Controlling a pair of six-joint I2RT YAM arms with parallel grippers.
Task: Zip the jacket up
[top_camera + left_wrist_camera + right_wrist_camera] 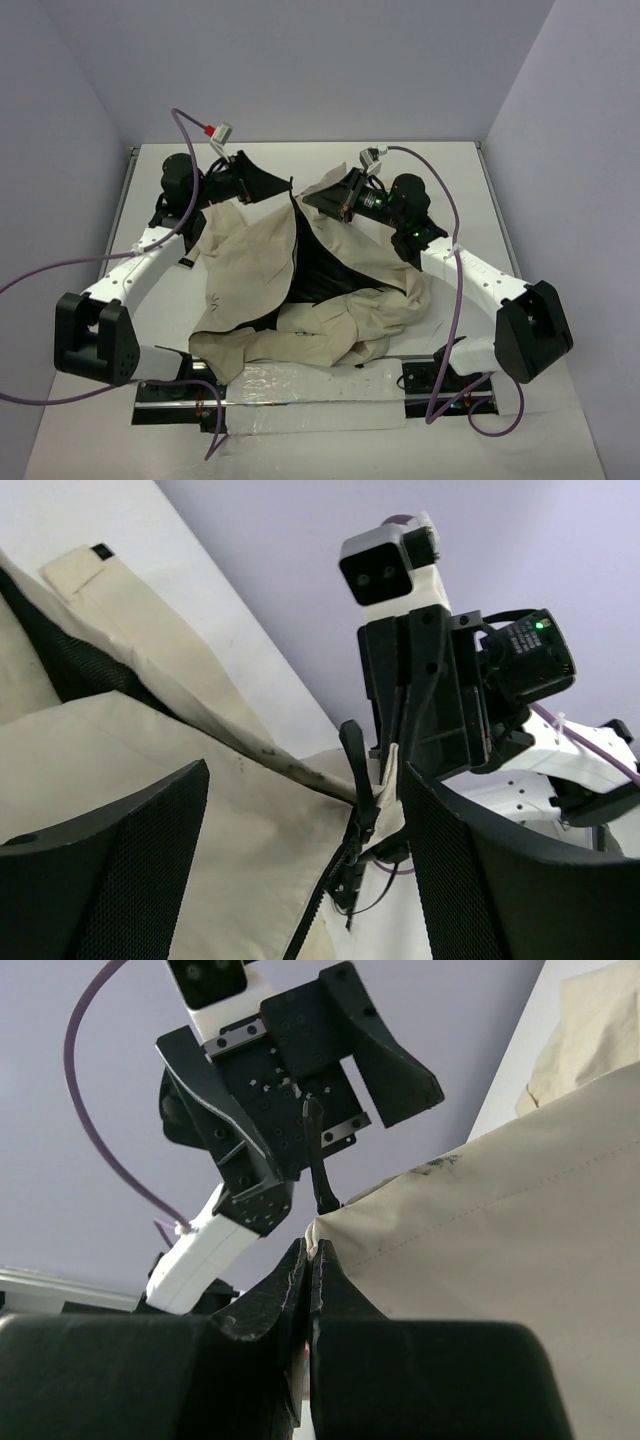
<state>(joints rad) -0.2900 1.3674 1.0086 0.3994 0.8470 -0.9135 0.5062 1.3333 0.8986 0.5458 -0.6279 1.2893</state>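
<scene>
Step in hand: judged to be the grasp on the zipper pull (355,770), at the far end of the jacket (250,260), where both arms meet.
Jacket: it lies crumpled across the middle of the table (470,180). The beige panels are spread and a wide patch of black lining (315,260) shows between them. A small star-like mark (215,297) sits on the panel toward the left arm.
Right gripper (308,1260): it is pinched tight on the beige edge of the jacket just beside the zipper and lifts that corner off the table.
Left gripper (303,780): its fingers stand wide apart and hold nothing. The pull sits in the gap ahead of them, touching neither.
Zipper: a dark toothed line runs from the pull toward the left wrist camera. How far it is closed cannot be told from these views.
Progress: judged early, since much lining is still exposed in the overhead view.
Next move: the left gripper has to ease forward until the thin pull tab sits between its pads, then close on it. The right gripper needs to keep the edge taut so the slider can run.
Risk: the tab is slim and hangs loose, so it could slip sideways out of the closing pads.
</scene>
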